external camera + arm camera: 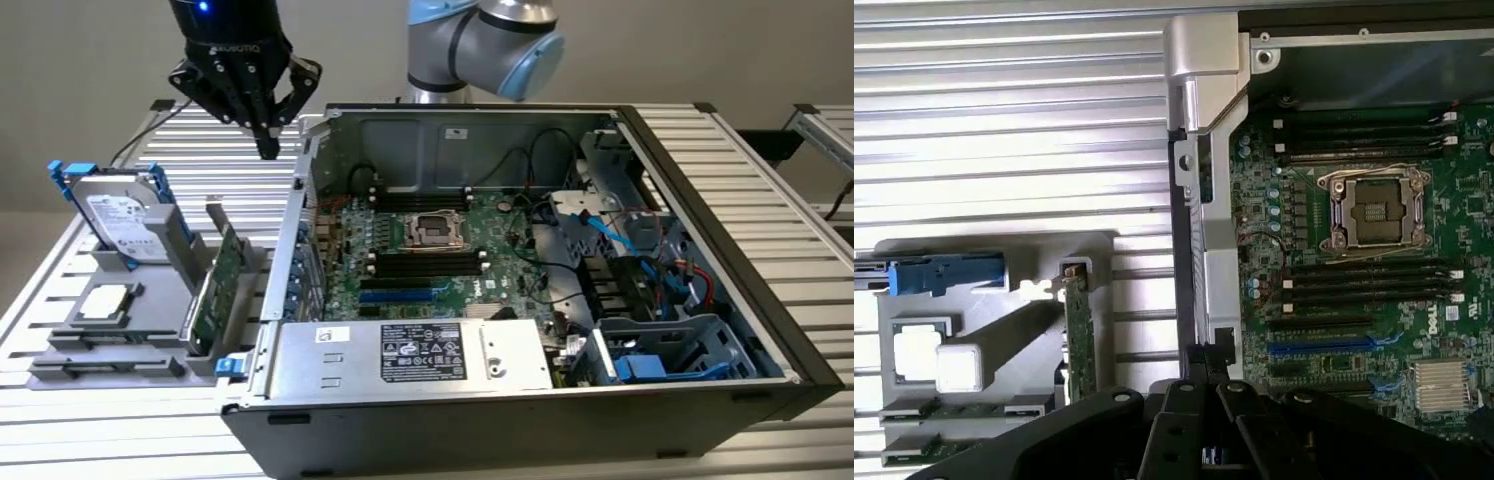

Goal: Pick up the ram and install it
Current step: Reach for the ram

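The end effector (1206, 358) hides one end of the ram (954, 408) (and its gray rack (984, 250)).

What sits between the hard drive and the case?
A green card standing on edge in the gray rack, as the exterior view shows.

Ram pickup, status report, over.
Gripper shut, empty, hovering beside case corner. Ram untouched in gray holder. Expansion card stands upright alongside.

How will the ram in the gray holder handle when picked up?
Probably stiff and light: the ram is a thin green board. Likely awkward to grip, as it sits edge-up in a narrow slot of the gray holder.
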Tool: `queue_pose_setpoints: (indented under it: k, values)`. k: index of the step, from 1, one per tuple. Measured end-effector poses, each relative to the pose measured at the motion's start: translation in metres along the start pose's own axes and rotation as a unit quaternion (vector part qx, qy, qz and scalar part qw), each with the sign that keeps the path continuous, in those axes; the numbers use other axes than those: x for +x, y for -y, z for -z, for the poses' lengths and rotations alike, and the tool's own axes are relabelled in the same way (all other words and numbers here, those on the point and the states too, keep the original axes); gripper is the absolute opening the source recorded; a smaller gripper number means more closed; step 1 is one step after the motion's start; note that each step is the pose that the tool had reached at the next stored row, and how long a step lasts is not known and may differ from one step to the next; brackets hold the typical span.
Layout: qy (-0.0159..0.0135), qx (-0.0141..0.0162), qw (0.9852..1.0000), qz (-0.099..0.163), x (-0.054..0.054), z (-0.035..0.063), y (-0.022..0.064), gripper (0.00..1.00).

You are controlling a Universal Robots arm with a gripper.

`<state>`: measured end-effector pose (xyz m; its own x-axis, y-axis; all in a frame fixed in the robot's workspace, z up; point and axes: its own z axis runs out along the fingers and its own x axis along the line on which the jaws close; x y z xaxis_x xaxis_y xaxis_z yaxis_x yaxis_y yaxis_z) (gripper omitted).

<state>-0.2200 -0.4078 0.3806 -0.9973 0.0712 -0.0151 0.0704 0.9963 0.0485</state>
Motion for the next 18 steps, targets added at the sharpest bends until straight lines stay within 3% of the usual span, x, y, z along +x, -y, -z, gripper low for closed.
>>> queue_pose_setpoints:
  k: [18]
  values:
    - [0.0,0.0,1.0,0.0,0.08,-0.0092,0.0282,0.11]
